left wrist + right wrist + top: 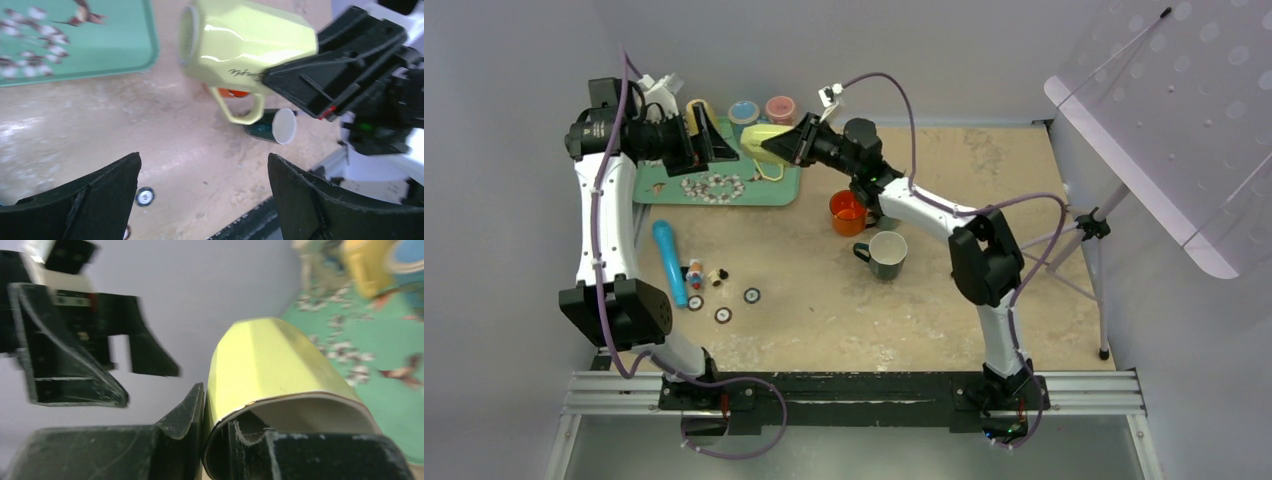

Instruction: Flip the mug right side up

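Note:
The pale yellow-green mug [764, 140] hangs in the air over the right end of the teal tray. It lies on its side, base pointing left and handle hanging down. My right gripper [800, 141] is shut on its rim, one finger inside the mouth and one outside, as the right wrist view shows at the gripper [218, 410] and mug [270, 360]. My left gripper [727, 143] is open and empty, facing the mug's base a short gap away. In the left wrist view the mug [245, 42] sits above and beyond my open gripper [204, 157].
An orange mug [848, 212] and a dark green mug [887, 254] stand upright mid-table. The teal tray [764, 190] holds a yellow item, with blue [744, 110] and pink [780, 106] mugs beside it. A blue tube [669, 262] and small discs lie left. A tripod [1089, 228] stands right.

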`<state>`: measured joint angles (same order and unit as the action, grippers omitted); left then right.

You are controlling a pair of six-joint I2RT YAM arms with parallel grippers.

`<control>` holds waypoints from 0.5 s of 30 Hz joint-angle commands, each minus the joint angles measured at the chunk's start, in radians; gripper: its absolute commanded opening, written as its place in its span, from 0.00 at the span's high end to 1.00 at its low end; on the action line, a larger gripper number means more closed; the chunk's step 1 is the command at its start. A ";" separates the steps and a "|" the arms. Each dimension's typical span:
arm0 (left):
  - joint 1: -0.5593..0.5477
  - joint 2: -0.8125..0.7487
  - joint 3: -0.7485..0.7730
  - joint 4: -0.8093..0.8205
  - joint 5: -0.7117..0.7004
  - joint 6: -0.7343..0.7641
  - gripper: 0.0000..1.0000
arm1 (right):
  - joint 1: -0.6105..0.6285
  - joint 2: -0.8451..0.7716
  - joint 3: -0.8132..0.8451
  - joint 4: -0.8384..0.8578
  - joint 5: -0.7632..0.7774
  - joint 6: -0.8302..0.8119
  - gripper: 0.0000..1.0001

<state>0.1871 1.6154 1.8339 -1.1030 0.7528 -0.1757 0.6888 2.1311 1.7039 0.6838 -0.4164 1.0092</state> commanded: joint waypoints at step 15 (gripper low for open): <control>0.002 0.020 0.083 0.005 -0.402 0.107 0.00 | 0.264 -0.153 0.413 -1.786 0.572 -0.988 1.00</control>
<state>0.2195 1.6234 1.9247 -1.1168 0.3950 -0.0849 0.9127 1.9404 2.1349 -0.8330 0.0315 0.0769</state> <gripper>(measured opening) 0.997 0.165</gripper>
